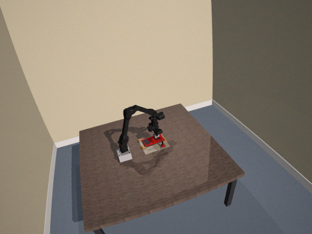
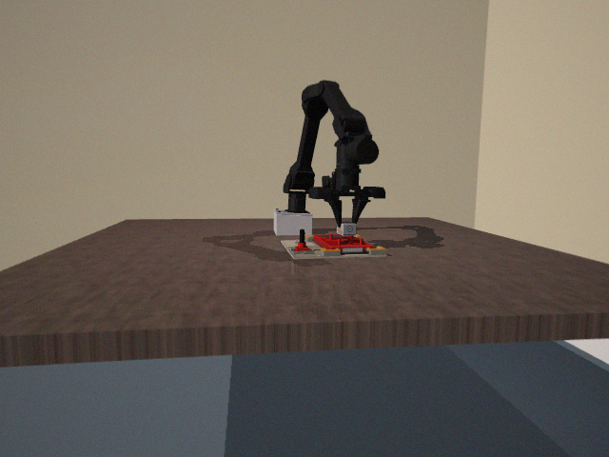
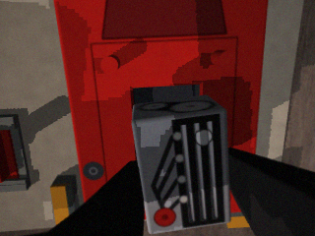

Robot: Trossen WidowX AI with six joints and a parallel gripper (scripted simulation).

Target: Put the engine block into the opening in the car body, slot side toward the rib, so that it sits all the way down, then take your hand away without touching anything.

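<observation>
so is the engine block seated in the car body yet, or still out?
Out. The gripper is shut on the engine block, which hangs above the red car body in the exterior view, not down in the opening.

The arm [image 2: 314,132] rises from its white base [image 2: 292,222], bends at a high elbow and drops its wrist straight down. The gripper [image 2: 346,222] points downward above the car body [image 2: 339,242], its fingers clamped on the engine block [image 3: 181,164].
</observation>
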